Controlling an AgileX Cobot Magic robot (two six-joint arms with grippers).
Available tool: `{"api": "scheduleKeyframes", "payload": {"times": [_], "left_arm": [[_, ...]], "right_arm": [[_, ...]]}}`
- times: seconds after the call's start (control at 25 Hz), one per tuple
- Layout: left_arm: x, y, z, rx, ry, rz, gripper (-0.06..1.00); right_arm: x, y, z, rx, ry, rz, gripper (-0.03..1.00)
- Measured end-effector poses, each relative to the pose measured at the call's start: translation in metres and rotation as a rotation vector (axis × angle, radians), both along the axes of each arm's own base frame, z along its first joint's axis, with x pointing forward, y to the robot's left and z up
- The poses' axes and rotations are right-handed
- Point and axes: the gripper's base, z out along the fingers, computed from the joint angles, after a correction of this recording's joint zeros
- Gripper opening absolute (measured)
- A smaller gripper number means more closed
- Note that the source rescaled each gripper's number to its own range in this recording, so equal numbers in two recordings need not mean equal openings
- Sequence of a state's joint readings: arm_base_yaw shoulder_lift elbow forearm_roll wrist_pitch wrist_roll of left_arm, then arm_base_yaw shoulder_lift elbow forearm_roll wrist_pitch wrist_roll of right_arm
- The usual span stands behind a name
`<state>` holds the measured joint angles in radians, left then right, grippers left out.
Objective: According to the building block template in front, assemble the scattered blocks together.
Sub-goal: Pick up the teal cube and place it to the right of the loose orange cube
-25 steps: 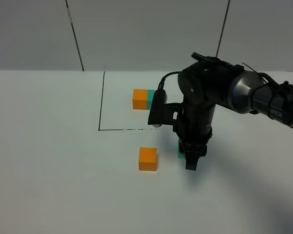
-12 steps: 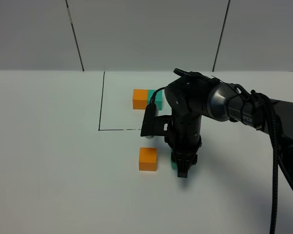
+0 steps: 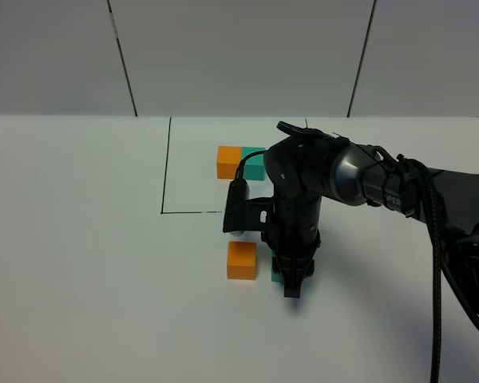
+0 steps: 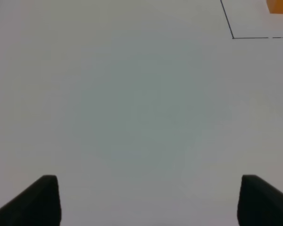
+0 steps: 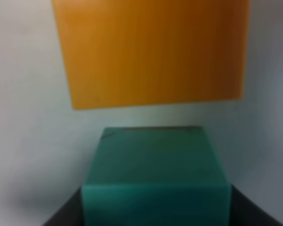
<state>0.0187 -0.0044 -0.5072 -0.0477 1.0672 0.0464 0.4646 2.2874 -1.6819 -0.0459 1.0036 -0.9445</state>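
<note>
While right claw [image 3: 292, 289] clenches teal cube [image 5: 155, 179] near orange cube [image 3: 242, 260], not touching, frame centre, template bar [image 3: 241, 162] lies above them, long axis left-right, orange end left. Left claw [image 4: 148, 200] released.

**Right arm** [image 3: 307, 179]: glossy black, rounded joint housings joined to a grey metallic cylindrical link [image 3: 353, 177] that carries a faint white marking [image 3: 394, 197], too small to read. Black cables [image 3: 433, 239] run along the link's outside toward 4 o'clock. A thinner black lead [image 3: 244, 166] loops to a slim black camera module [image 3: 236, 207], pale at its lower end, at 9 o'clock of the wrist.

**Right tool** [image 3: 290, 281]: black, tapering to a narrow tip.

**Left tool** [image 4: 148, 201]: two matte black, blunt-cornered fingers [image 4: 45, 202].
</note>
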Motion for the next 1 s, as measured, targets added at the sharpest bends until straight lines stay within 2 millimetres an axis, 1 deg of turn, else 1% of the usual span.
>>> {"api": "scheduleKeyframes", "payload": {"times": [0.12,0.6,1.0], "left_arm": [[0.0000,0.0000,0.0000,0.000,0.000,0.000,0.61],[0.0000,0.0000,0.0000,0.000,0.000,0.000,0.61],[0.0000,0.0000,0.0000,0.000,0.000,0.000,0.61]], "right_arm": [[0.0006,0.0003,-0.0029,-0.002,0.004,0.001,0.01],[0.0071,0.0050,-0.0016,0.017,-0.007,0.026,0.01],[0.0072,0.0087,-0.0022,0.025,-0.005,0.042,0.01]]}}
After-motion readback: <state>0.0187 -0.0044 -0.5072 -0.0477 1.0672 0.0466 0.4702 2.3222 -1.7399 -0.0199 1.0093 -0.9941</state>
